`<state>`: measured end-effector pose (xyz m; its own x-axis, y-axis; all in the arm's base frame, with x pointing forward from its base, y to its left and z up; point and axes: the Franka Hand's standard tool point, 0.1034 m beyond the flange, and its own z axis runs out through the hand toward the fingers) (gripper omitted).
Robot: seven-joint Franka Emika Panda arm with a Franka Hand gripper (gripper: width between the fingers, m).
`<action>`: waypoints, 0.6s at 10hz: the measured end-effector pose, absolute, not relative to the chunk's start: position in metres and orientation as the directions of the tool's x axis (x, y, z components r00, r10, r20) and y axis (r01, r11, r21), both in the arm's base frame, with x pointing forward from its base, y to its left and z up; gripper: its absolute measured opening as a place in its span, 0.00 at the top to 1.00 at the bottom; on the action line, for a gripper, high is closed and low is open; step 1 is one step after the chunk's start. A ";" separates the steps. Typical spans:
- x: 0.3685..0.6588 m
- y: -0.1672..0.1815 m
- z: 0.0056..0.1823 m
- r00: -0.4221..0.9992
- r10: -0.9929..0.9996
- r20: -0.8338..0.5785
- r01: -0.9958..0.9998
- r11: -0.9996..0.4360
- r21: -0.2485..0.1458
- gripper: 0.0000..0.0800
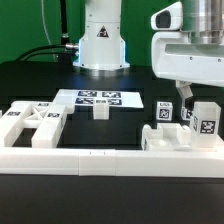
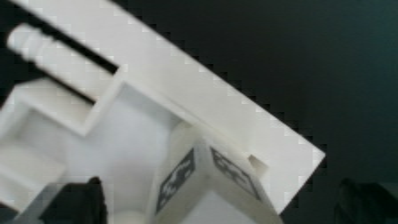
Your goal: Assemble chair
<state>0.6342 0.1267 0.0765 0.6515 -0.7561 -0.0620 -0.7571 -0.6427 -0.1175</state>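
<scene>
- The two-finger gripper [image 1: 197, 98] is shown at the exterior view's right, with the jaws spread wide and nothing held.
- The short white tagged plastic post [image 1: 205, 120] is straddled loosely. A gap is seen beside it in the wrist view.
- The tagged post is stood upright at the white framed plastic panel [image 1: 165, 138]. Whether it is seated in the panel cannot be told.
- Of the other chair parts, a second framed panel [image 1: 30, 125] is laid well apart on the black table [image 1: 40, 85], and a small plain post [image 1: 100, 111] just beside the marker board [image 1: 100, 97].
- Handling, as judged: the parts are taken to be light, rigid and smooth, hence liable to slip. The post is best gripped across two flat opposing faces, low down, so that tipping is avoided.
</scene>
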 end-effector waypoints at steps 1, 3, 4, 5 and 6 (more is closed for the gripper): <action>0.634 0.124 0.077 0.779 -0.626 -0.032 -0.625 -0.773 -0.108 0.19; 0.638 0.124 0.079 0.886 -0.464 -0.010 -0.463 -0.880 -0.103 0.19; 0.640 0.124 0.079 0.931 -0.365 0.000 -0.363 -0.926 -0.104 0.19; 0.640 0.124 0.081 0.960 -0.281 0.006 -0.279 -0.955 -0.096 0.19; 0.640 0.126 0.081 0.978 -0.209 0.014 -0.207 -0.974 -0.091 0.19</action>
<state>0.6400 0.1260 0.0808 0.9777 -0.2095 0.0136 -0.2074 -0.9740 -0.0910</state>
